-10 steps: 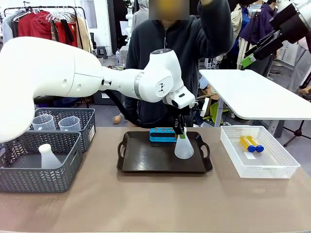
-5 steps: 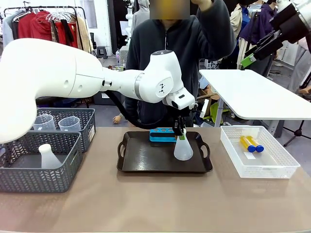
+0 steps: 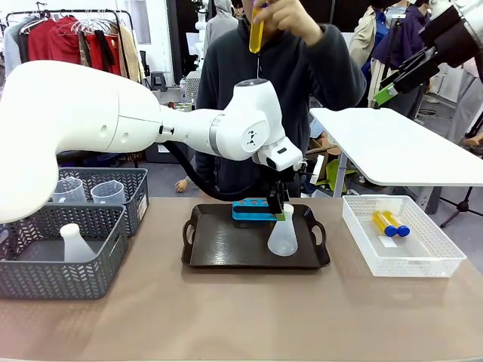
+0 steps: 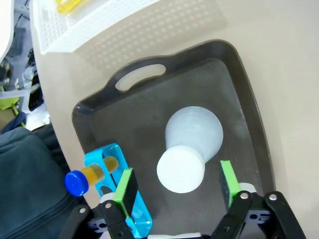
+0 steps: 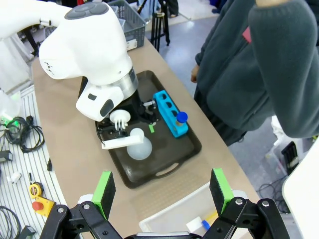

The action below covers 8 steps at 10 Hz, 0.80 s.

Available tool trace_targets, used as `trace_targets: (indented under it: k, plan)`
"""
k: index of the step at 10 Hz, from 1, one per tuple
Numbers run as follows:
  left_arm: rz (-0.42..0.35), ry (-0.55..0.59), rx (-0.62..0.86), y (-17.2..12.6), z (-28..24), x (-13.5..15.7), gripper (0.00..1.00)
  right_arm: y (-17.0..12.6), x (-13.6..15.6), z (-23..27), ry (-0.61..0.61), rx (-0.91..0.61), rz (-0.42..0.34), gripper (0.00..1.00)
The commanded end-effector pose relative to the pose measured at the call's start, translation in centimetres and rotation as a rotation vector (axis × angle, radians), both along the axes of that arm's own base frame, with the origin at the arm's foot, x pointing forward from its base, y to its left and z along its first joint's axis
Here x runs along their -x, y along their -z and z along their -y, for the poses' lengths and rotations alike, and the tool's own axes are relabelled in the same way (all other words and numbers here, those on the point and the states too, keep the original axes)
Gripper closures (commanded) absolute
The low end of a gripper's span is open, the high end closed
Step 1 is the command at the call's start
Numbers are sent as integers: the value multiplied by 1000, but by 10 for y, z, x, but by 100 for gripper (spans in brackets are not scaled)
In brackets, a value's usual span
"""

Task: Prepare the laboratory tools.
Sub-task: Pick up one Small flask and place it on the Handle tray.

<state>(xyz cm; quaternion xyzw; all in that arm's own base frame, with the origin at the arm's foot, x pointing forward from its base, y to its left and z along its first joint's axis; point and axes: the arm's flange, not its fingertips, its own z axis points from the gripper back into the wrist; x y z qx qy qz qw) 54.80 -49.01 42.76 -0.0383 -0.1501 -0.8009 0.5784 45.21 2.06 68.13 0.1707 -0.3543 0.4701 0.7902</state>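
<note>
Left wrist view: the left tool (image 4: 175,180) stands open, its green pads either side of the neck of the conical flask (image 4: 197,132), a gap on each side (nothing held). That flask stands upright on the dark tray (image 4: 149,112), near the blue rack (image 4: 110,149) holding one amber tube (image 4: 92,172). Seen from the front, the right tool (image 3: 389,90) hangs high at the right; its own wrist view shows it wide open and empty. Two amber tubes (image 3: 391,223) lie in the white basket (image 3: 407,264) on the tabletop (image 3: 226,317). The person's hand (image 3: 285,16) holds a yellowish tube (image 3: 256,30) up.
</note>
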Motion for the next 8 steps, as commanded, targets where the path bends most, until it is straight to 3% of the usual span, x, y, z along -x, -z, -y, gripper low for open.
trace_targets:
  k: [1, 8]
  plan:
    - [10, 7, -9, -9, -1, -4, 0, -1, 0, 0, -6, -3, 5, 0]
    - [15, -101, 25, -54, -54, 29, 0, -1, 0, 0, -6, -3, 5, 0]
